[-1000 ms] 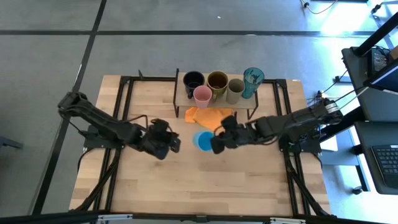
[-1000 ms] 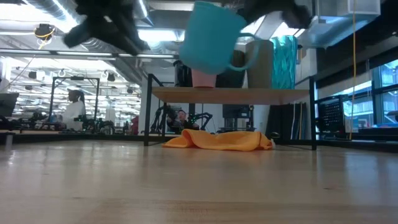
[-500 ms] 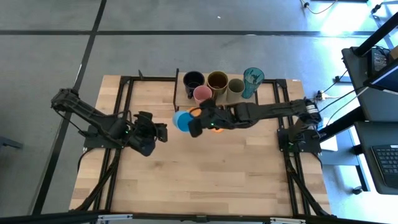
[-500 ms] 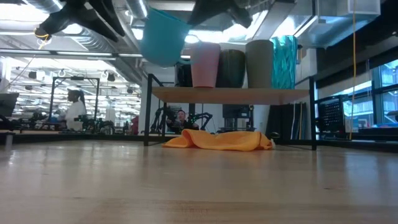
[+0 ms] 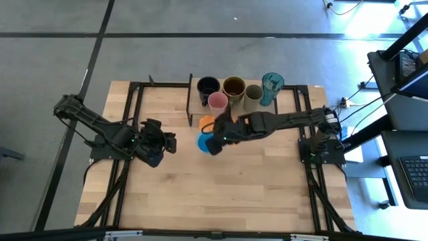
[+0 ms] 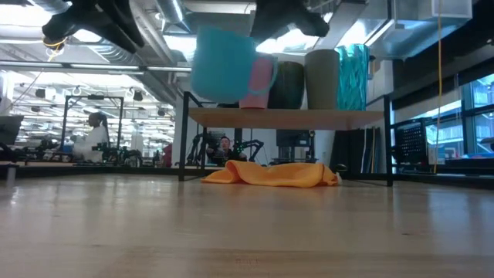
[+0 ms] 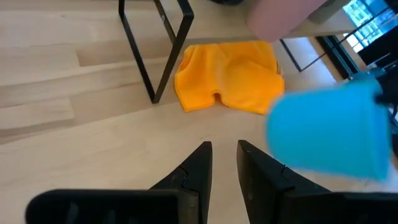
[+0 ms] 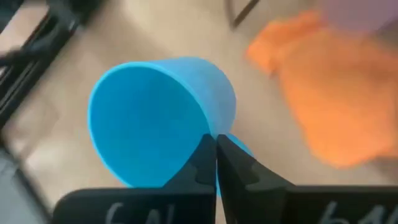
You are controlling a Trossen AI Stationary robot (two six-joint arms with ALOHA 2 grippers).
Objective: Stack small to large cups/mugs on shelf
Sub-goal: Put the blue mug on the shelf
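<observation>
2 dark, jointed arms in matt black, built of slim links and chunky joint housings; left gripper (image 7: 222, 163) and right gripper (image 8: 214, 163) each end in 2 tapering black fingers.

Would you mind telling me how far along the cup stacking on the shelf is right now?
Five cups already stand on the shelf, from the black mug to the teal tumbler. The right gripper holds the light blue mug in the air. It has yet to be placed; the left gripper waits aside.
</observation>
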